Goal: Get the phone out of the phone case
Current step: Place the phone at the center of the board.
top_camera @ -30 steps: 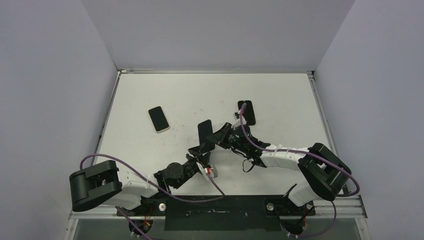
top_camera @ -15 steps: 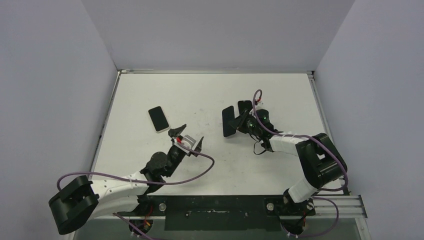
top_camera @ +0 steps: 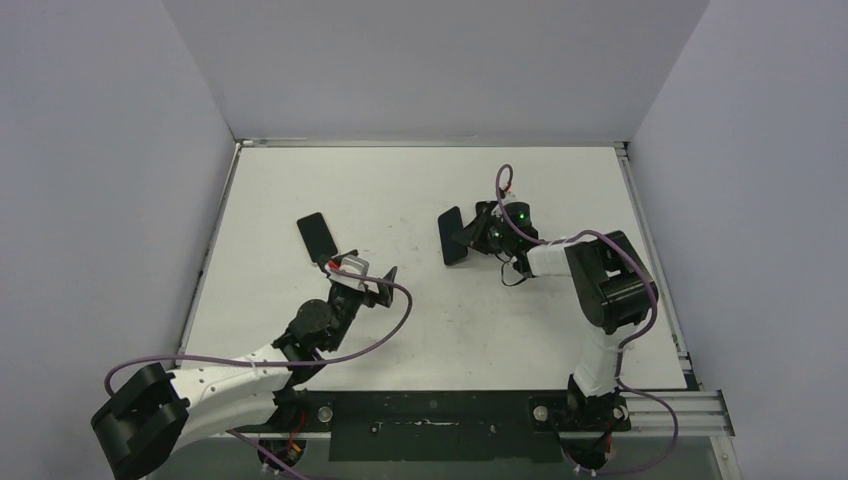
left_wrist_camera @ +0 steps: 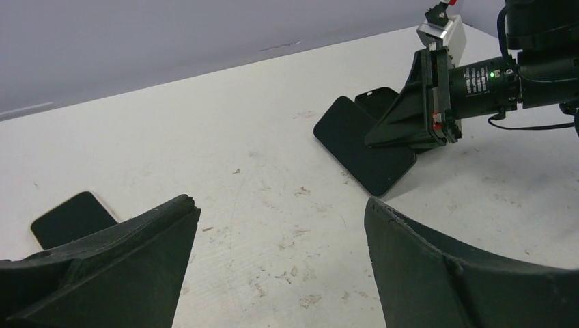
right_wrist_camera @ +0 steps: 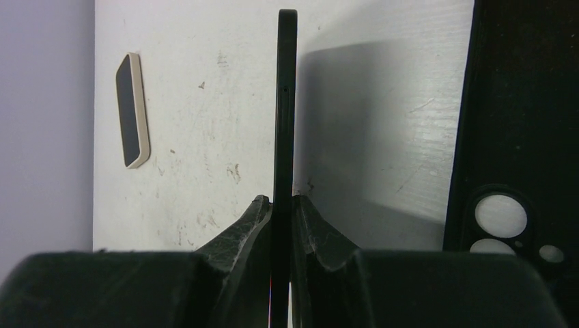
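Observation:
My right gripper (right_wrist_camera: 281, 201) is shut on a black phone (right_wrist_camera: 285, 102), which it holds tilted above the white table (top_camera: 400, 190). The phone (top_camera: 452, 236) also shows in the top view, and in the left wrist view (left_wrist_camera: 365, 147) it tilts down toward the table. The empty black case (right_wrist_camera: 519, 123), with its camera holes showing, lies flat just beside the phone, partly behind it in the left wrist view (left_wrist_camera: 379, 101). My left gripper (top_camera: 362, 270) is open and empty, well left of the phone, over bare table (left_wrist_camera: 280, 205).
A second phone in a beige case (top_camera: 318, 237) lies flat at the left, just beyond my left gripper; it also shows in the right wrist view (right_wrist_camera: 131, 109). Grey walls close the table at the back and sides.
My left gripper let go of the black phone and swung left toward the beige-cased phone. My right gripper carried the black phone back and right to beside the black case.

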